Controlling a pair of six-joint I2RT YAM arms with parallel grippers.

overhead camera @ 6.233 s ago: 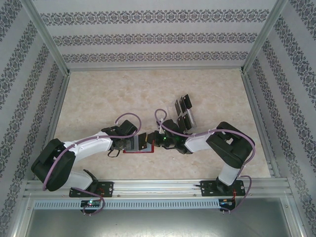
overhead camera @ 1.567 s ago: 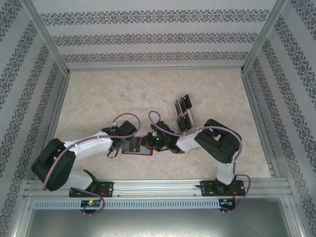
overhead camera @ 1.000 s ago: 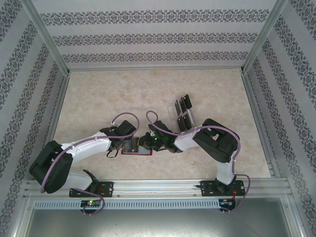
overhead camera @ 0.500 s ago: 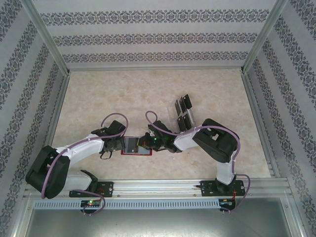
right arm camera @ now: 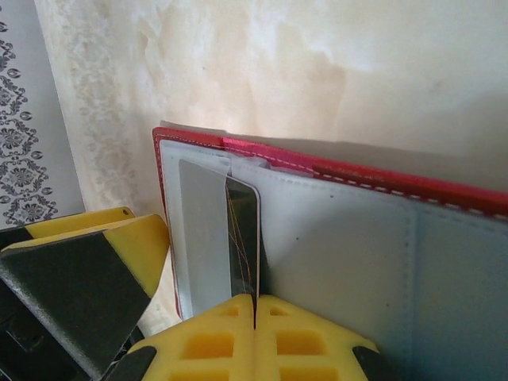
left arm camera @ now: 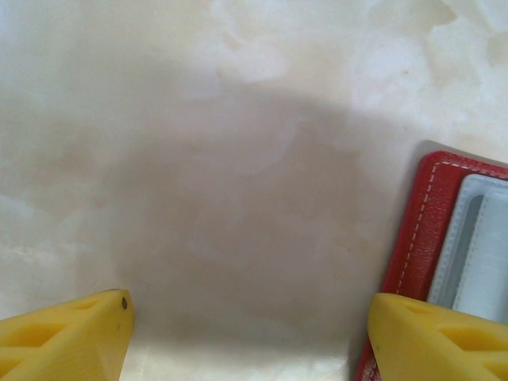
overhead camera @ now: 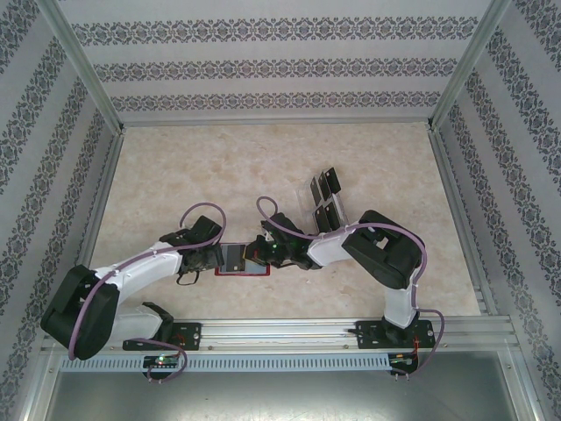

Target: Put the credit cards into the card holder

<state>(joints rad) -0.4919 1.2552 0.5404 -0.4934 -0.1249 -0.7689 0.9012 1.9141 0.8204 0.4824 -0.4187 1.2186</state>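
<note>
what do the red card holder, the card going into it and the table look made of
card holder: red leather or faux leather, going by the white stitching; smooth grey lining.
credit card: thin glossy plastic, judging by its sheen.
table: beige marble pattern; stone or printed laminate, can't tell.

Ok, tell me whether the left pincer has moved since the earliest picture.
Yes. The left pincer has drawn leftward, to the card holder's left edge and farther from the card rack, which has stayed put.
</note>
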